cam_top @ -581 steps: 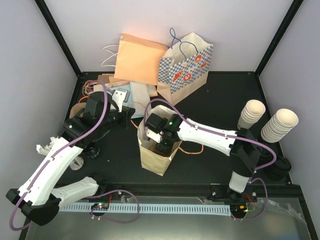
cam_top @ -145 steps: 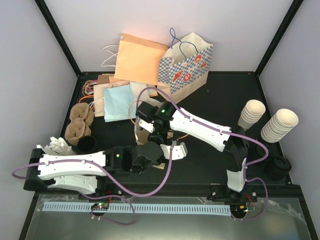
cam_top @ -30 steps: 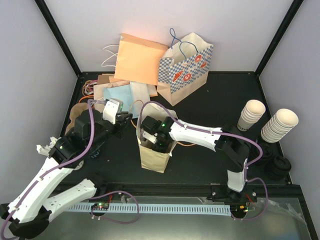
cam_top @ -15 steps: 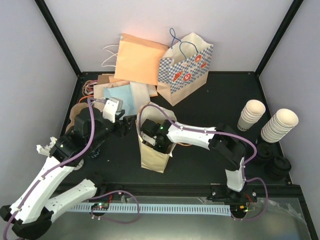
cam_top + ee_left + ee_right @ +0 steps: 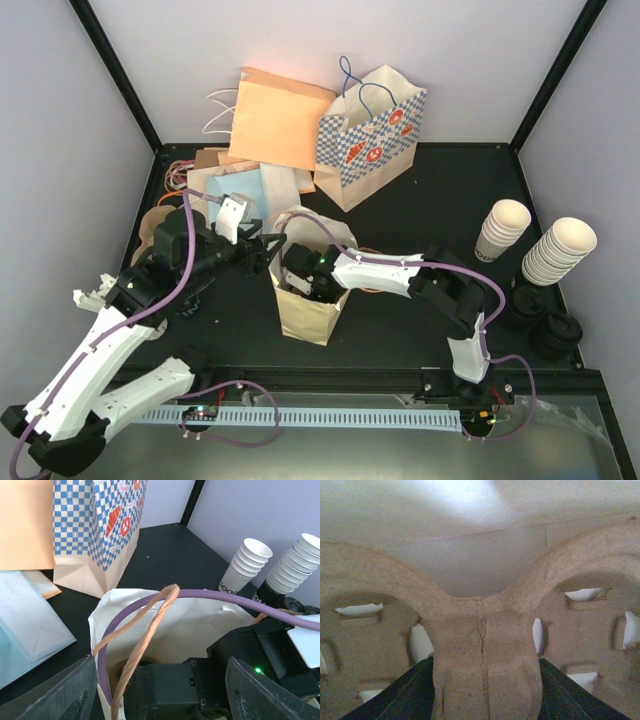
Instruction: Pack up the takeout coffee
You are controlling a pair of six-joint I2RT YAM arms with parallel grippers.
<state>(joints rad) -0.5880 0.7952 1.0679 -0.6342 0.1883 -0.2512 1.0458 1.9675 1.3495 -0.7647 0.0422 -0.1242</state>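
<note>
The pulp carrier [image 5: 485,645] looks rough and fibrous, the paper bag [image 5: 305,318] matt, its twisted-paper handle [image 5: 150,625] coarse.

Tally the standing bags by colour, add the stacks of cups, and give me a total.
Orange bag: 1
Blue-checked bag: 1
Tan bag: 1
Cup stacks: 2
Total: 5
</note>
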